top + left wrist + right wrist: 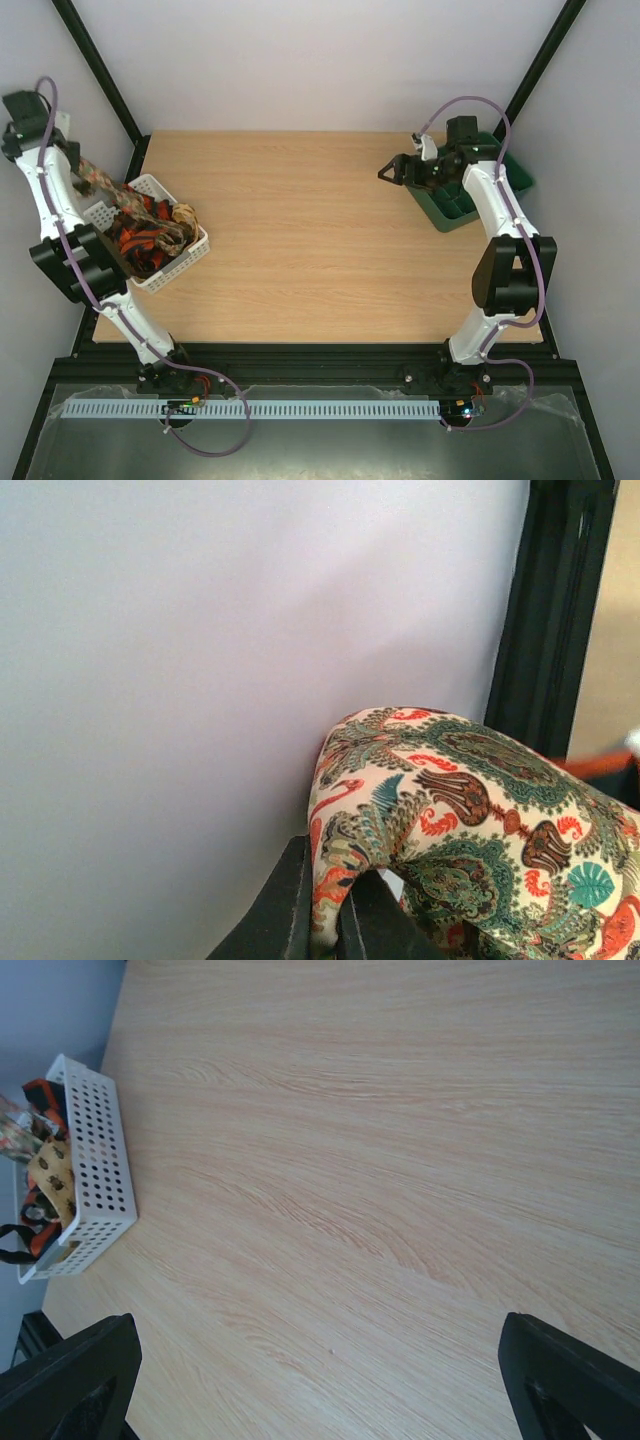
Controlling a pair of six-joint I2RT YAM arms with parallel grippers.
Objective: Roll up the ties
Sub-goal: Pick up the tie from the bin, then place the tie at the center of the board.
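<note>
Pick-up step: floral tie (470, 800) is being drawn from left-edge white basket (180, 265), pinched by left gripper (325, 920); right gripper (320, 1385) gaping, empty. Next: flat laydown needed.

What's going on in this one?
The left gripper holds a floral tie up in the air, its other end trailing into the white basket, where more ties lie bunched. The right gripper hangs open above the table beside the green tray, holding nothing. No tie is on the table or rolled yet.
</note>
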